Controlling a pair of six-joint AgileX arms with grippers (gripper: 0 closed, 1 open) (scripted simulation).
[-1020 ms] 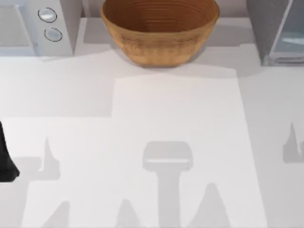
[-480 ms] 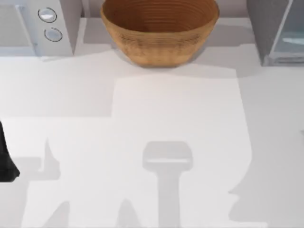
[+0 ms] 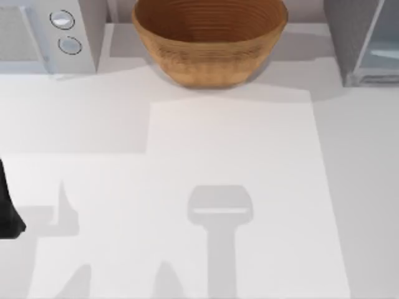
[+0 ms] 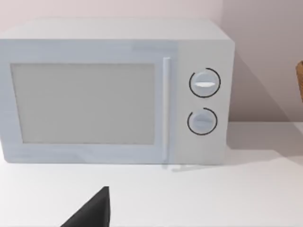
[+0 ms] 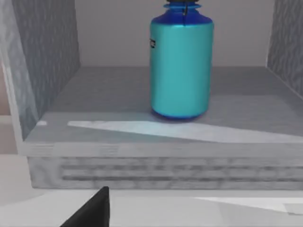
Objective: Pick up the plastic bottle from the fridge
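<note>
Gone from the top view's right edge is the dark arm shadow that lay on the surface [image 3: 249, 143] a second ago and spread lower right half a second ago; judging by that, the right arm has swung toward the fridge [image 3: 361, 43] at upper right.

In the right wrist view, nearest the camera, a dark tip of the right tool [image 5: 92, 210] pokes in at lower left; whether its fingers are open or closed cannot be told. Beyond it the fridge sill, then the plastic bottle [image 5: 181, 66] standing upright on the fridge floor, apparently alone there, not yet held.

The left arm is parked at the top view's left edge [image 3: 7, 212]; its wrist faces the microwave [image 4: 113, 92].

The basket [image 3: 209, 37] at top centre looks empty, though its rim is partly cut off.
</note>
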